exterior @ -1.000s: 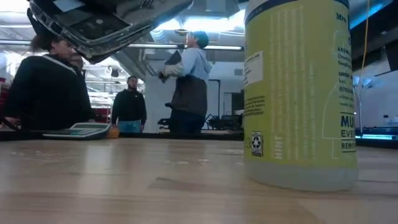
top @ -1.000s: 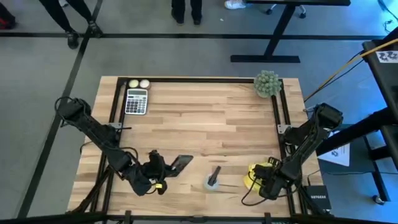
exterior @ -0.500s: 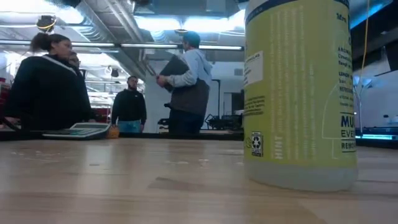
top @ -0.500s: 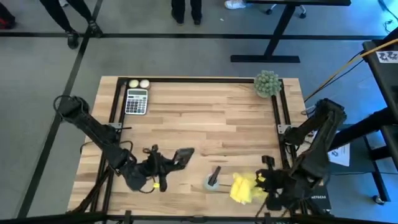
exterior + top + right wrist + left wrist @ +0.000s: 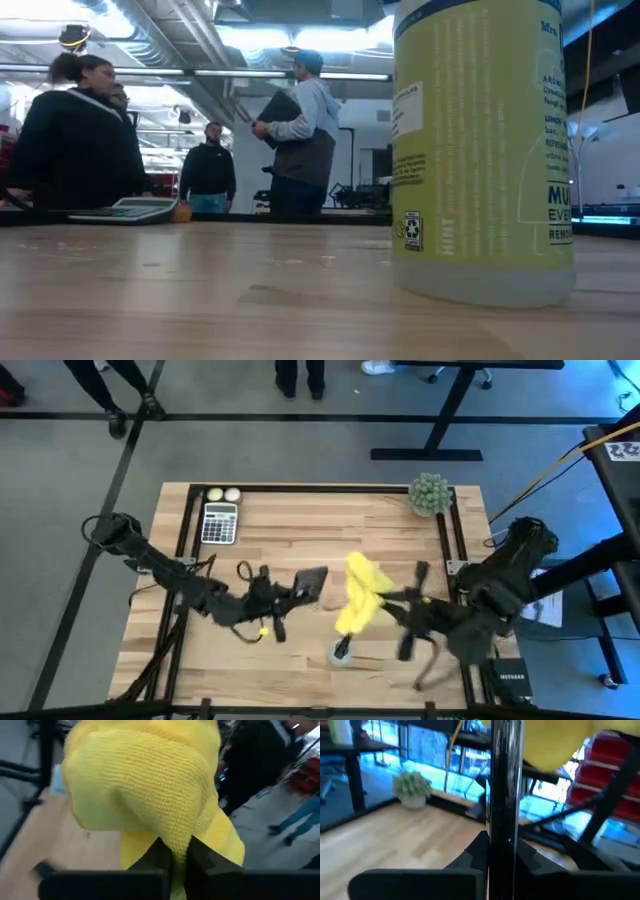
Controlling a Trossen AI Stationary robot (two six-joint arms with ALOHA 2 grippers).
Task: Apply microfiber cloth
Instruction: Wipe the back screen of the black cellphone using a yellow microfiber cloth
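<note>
The yellow microfiber cloth (image 5: 358, 595) hangs bunched above the table's middle, with my right gripper (image 5: 388, 598) shut on it; it fills the right wrist view (image 5: 145, 785). Just left of it is a black phone (image 5: 311, 582), held in the air by my left gripper (image 5: 290, 593). In the left wrist view the phone (image 5: 505, 780) shows edge-on, with the cloth (image 5: 555, 742) beyond it. Cloth and phone are close, with a small gap between them in the high view. My left gripper pinches the phone's near end (image 5: 501, 847) between its two fingers, which come from the table's left. The phone stands edge-on between them and juts out toward the cloth, clear of the table. My right gripper pinches a bunched fold of the cloth (image 5: 175, 840), several layers, between its two fingers, which come from the table's right. The cloth bulges out beyond the fingers, slack and lifted clear of the table.
A pale yellow spray bottle (image 5: 342, 650) stands near the front edge below the cloth and looms in the low view (image 5: 480, 150). A calculator (image 5: 219, 522) and two small balls (image 5: 222, 494) lie far left. A potted green succulent (image 5: 430, 493) sits far right. People stand beyond the table.
My right gripper has lifted the cloth off the table's near right corner and carried it left and toward the far edge, to the middle. My left gripper has moved right and toward the far edge with the phone, which has stayed in the air.
</note>
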